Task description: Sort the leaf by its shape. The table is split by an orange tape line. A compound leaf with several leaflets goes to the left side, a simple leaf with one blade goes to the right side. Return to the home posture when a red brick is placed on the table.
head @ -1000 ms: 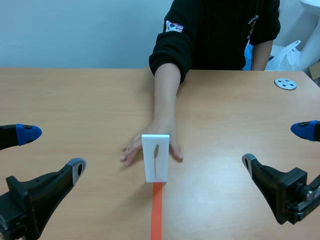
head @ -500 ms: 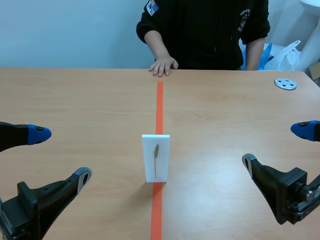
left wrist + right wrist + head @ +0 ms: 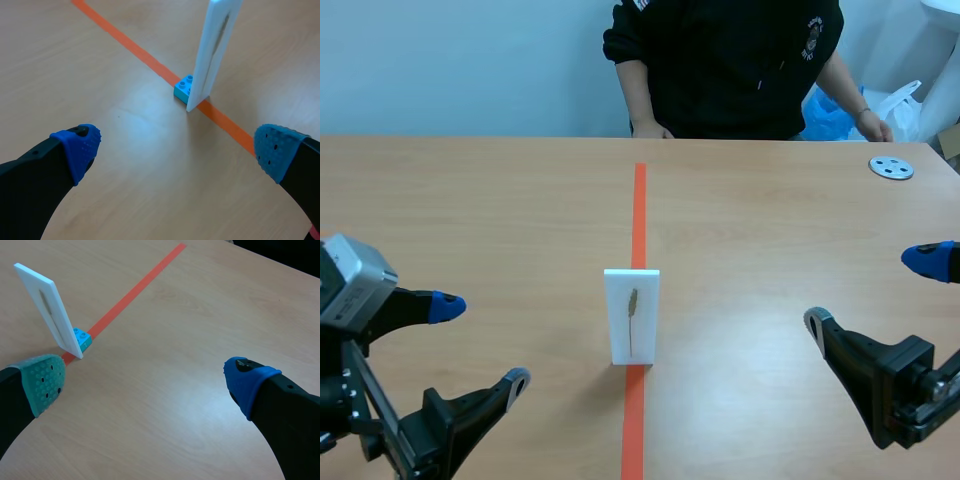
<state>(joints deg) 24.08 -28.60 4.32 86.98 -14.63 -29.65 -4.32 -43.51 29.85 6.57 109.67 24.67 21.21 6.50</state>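
Though near the card, left pincer and right pincer wide, empty.

The table is smooth, faintly shiny wood, the white card matt plastic, the blue brick glossy

The right gripper is wide open, with bare table between its two black fingers. One finger has a green pad with little dots. The other finger has a blue pad. The table is light brown wood. An orange tape line runs across it, ahead of the gripper. A white card stands on the line, ahead of the green pad, and it leans a little. A small blue block sits at the foot of the card and touches it. The thin leaf on the card looks like a faint grey streak, too faint to tell its shape.
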